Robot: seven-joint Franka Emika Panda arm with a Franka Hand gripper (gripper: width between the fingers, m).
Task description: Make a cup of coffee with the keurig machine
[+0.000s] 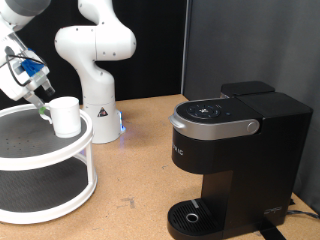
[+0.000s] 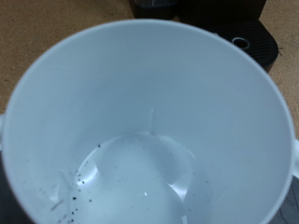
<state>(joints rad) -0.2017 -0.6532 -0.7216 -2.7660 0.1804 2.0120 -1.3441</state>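
Observation:
The cup (image 1: 66,115), a small white mug with a white handle (image 1: 45,112), stands upright on the top tier of a round white shelf (image 1: 30,150) at the exterior view's left. My gripper (image 1: 40,103) is right at the cup's handle side, touching or nearly touching it. In the wrist view the cup's white inside (image 2: 140,121) fills the frame, with dark specks (image 2: 79,182) on its bottom; no fingers show there. The keurig machine (image 1: 235,150) stands at the exterior view's right, lid down, with its round drip tray (image 1: 192,214) bare. The drip tray also shows in the wrist view (image 2: 249,42).
The white two-tier round shelf has a lower tier (image 1: 40,190) under the top one. The robot's white base (image 1: 97,100) stands behind the shelf. Brown tabletop (image 1: 140,170) lies between the shelf and the machine. A black curtain closes the back.

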